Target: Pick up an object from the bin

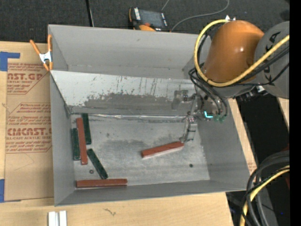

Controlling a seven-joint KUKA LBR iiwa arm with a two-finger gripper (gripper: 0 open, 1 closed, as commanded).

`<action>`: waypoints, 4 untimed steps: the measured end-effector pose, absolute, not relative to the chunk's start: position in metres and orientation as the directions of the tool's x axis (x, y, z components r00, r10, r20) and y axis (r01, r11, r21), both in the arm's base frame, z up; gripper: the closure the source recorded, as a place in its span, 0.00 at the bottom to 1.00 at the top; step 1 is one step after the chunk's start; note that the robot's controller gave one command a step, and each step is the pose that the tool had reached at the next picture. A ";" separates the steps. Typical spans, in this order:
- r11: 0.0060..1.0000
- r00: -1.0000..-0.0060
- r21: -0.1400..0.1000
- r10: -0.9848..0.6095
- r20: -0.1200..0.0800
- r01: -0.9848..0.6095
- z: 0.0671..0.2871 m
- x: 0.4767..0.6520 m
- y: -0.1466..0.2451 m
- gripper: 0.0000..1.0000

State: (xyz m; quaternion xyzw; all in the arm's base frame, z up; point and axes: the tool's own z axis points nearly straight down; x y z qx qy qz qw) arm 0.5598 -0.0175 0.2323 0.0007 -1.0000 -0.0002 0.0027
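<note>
- Orange domed cover (233,51) on the arm's wrist stood highest in the camera view, above the right side of the bin.
- Beneath it hung the tool (188,136), lowered to the floor of the grey metal bin (117,51), right of centre. Whether it was open or closed could not be told, and no thing could be made out in its hold.
- One centre bar (162,150): a flat red-brown strip, lying alone on the floor right of centre and slanted, its right end farther back. The tool's tip stood at that right end; contact could not be confirmed.
- One front bar (101,183): the same red-brown, lying flat along the near wall, toward the left corner.
- One left bar (82,140): red-brown, laid front to back near the left wall.
- Three dark green strips:
  - the first green strip (75,144) lay close along the left side of the left bar;
  - the second green strip (86,128) lay just right of its far end;
  - the third green strip (97,164) lay slanted between the left bar's near end and the front bar.
- All five items at the left lay well apart from the tool.
</note>
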 end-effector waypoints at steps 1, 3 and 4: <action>0.985 -0.985 0.001 -0.171 0.007 -0.171 0.122 0.524 -0.087 0.00; 0.968 -0.968 0.001 -0.252 0.000 -0.252 0.070 0.551 -0.036 1.00; 0.942 -0.942 -0.003 -0.336 -0.009 -0.335 0.206 0.538 -0.022 1.00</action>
